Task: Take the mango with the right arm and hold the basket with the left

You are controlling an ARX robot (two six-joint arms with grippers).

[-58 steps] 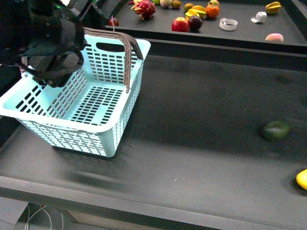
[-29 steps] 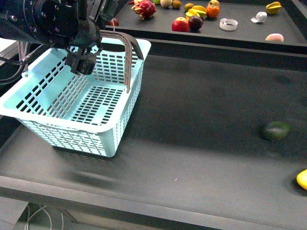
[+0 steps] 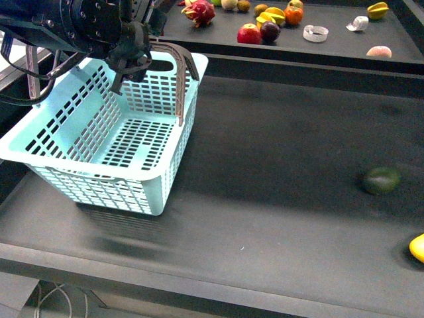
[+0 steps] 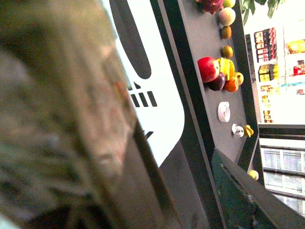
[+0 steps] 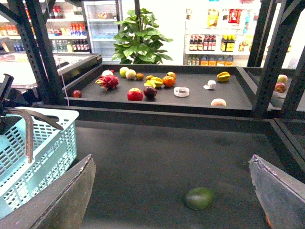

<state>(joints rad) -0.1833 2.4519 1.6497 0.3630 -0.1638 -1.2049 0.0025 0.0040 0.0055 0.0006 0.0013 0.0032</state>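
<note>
The light-blue basket [image 3: 112, 142] stands on the left of the dark table, its grey-brown handles [image 3: 177, 69] raised at the far end. My left gripper [image 3: 130, 58] hovers open over the far rim, right beside a handle. In the left wrist view that handle [image 4: 71, 119] fills the picture as a blur, and I cannot tell whether it lies between the jaws. The yellow mango [image 3: 417, 247] lies at the table's right edge, half cut off. My right gripper [image 5: 171, 157] is open and empty above the table, and only a sliver of the mango is in its view.
A dark green oval fruit [image 3: 381, 179] lies on the table right of centre, also below my right gripper as the green fruit [image 5: 200, 198]. A raised back shelf [image 3: 344, 46] carries several fruits and small objects. Dark metal frame posts [image 5: 274, 52] stand at the right.
My left arm swung from the basket's left rim up and back to the far handle. The basket shifted slightly. The mango and green fruit stayed put.
</note>
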